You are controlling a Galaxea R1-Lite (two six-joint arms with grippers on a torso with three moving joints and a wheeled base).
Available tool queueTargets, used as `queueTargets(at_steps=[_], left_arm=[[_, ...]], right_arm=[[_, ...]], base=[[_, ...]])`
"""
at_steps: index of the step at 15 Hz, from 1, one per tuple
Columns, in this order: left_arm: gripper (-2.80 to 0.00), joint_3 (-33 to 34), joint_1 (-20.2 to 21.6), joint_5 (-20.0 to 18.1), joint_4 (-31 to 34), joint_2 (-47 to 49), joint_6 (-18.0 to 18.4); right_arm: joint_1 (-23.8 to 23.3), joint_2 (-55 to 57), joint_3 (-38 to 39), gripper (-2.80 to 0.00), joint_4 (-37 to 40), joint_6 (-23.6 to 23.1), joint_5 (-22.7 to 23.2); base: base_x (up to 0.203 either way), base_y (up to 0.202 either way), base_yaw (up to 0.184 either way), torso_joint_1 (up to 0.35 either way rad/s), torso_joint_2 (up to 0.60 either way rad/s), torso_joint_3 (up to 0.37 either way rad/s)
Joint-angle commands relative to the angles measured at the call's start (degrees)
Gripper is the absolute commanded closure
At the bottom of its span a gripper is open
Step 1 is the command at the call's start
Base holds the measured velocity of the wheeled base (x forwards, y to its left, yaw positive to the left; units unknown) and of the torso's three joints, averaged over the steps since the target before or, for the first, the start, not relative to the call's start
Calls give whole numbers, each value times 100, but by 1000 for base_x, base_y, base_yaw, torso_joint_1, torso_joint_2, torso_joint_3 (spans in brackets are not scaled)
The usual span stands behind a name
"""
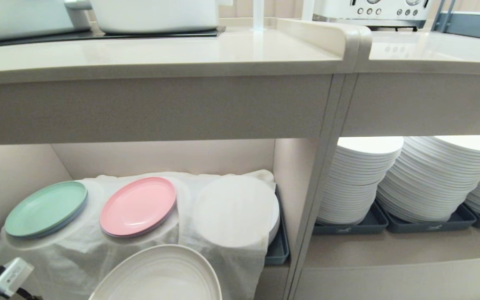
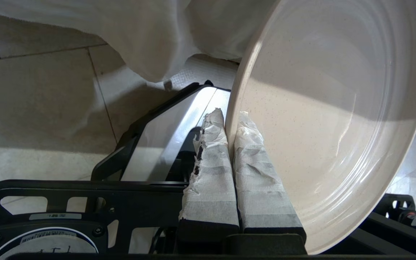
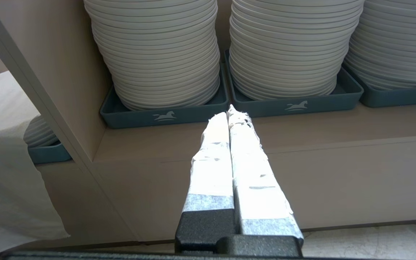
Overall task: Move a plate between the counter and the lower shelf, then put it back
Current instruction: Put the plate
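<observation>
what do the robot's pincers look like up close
Both match: the left pincer and the right pincer each have two long tapered fingers wrapped in frayed white tape over a black textured base. Behind the left one sit black open-frame brackets and a round printed label.

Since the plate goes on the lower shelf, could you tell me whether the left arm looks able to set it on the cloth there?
Probably yes: the left gripper holds the plate by its rim just before the cloth, with nothing between them.
</observation>
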Motion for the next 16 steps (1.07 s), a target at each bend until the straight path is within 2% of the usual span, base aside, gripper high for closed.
queueTargets(at_steps=[1, 5, 16], left_arm=[[0, -5, -1, 11, 16, -48, -23], [0, -66, -6, 87, 362, -198, -41], [0, -59, -36, 127, 607, -509, -41]], right_arm=[[1, 0, 0, 0, -2, 0, 0], [1, 0, 0, 0, -2, 0, 0], [1, 0, 0, 0, -2, 0, 0]], base=[[0, 0, 0, 0, 0, 0], [0, 0, 0, 0, 0, 0], [0, 0, 0, 0, 0, 0]])
